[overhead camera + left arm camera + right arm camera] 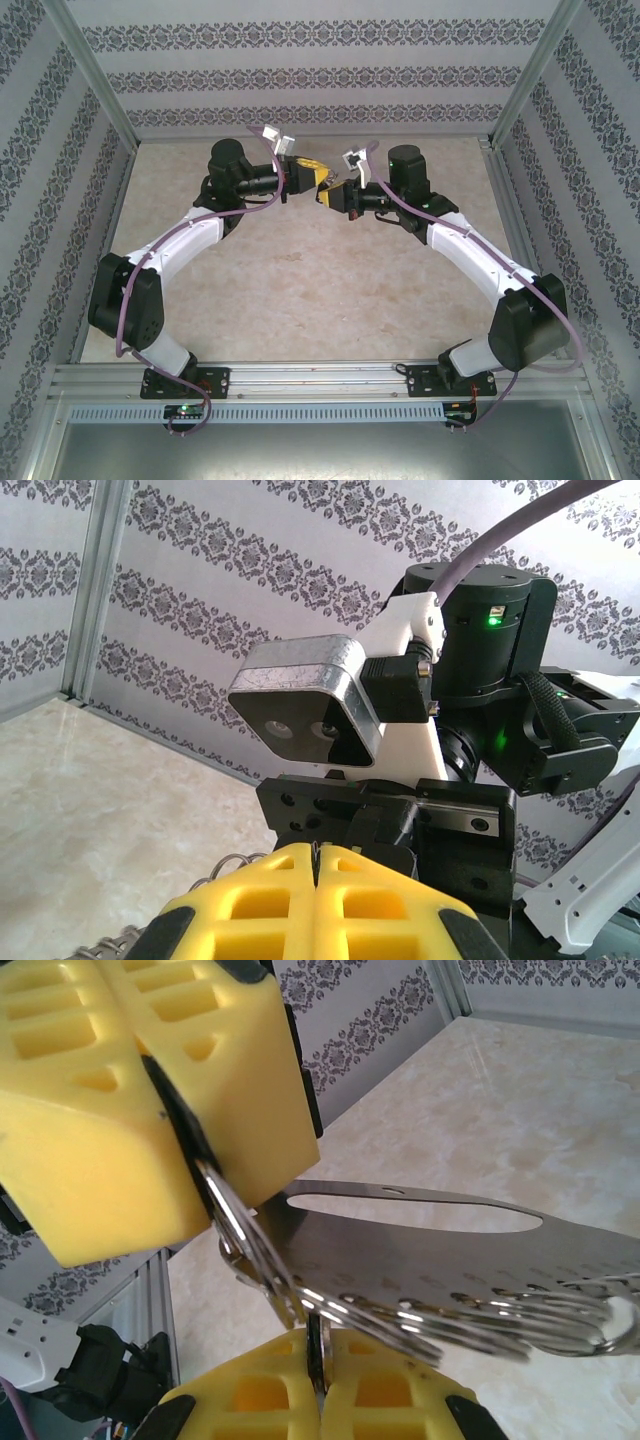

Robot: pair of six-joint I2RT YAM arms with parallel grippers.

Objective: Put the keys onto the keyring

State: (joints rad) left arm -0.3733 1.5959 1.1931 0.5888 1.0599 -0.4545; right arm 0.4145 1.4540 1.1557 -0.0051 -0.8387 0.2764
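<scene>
Your left claw (172, 1132) clenched on keyring (420, 1250), plate jutting toward 3 o'clock. Right claw (318, 1385) pinching thin dark piece, likely key (318, 1345), at 6 o'clock. Feed slowly along ring coil.

Two white-and-black arms are seen reaching from their bases at the near aluminium rail (320, 375) toward the far middle of the beige marbled table (300, 300). The left gripper (312, 177), with yellow fingers, and the right gripper (333, 195) are brought tip to tip above the tabletop. What lies between them cannot be made out. A purple cable (122, 305) is looped along the left arm (190, 235). The table is enclosed by patterned wallpapered walls (300, 80).
</scene>
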